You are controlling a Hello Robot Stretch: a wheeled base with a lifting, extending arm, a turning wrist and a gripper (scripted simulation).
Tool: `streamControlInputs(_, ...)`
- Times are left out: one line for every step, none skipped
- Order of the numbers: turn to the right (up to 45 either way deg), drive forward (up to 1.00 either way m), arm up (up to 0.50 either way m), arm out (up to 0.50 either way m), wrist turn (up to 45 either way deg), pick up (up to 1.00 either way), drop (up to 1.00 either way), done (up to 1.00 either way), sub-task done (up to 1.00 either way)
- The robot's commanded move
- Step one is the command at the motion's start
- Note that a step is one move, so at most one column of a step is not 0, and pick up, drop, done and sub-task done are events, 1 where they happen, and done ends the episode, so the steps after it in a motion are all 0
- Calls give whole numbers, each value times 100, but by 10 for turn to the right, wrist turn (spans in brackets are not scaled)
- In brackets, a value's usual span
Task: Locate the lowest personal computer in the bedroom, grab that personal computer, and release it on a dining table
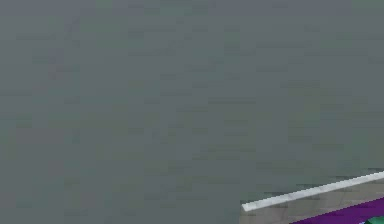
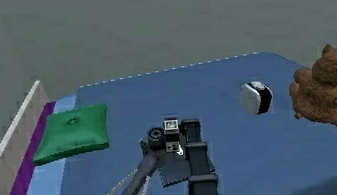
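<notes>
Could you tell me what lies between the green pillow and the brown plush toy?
Arm side view: the arm's marker squares and a white object, over blue bedding.

Dim, flat light in the forward view: the plain grey-green wall (image 1: 150,100) is evenly washed, and the pale slanted strip (image 1: 320,190) at lower right is the one bright note. Over in the arm side view, soft light spreads across the blue bed cover (image 2: 177,100), and the green square cushion (image 2: 74,131) shades gently into its dimple. The small white-and-black rounded object (image 2: 256,98) is brightest, the brown furry toy (image 2: 326,88) darkens underneath, and the black gripper (image 2: 124,194) is almost a silhouette.
</notes>
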Motion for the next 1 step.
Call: streamControlInputs(0, 0, 0, 0, 450, 0, 0, 0, 0)
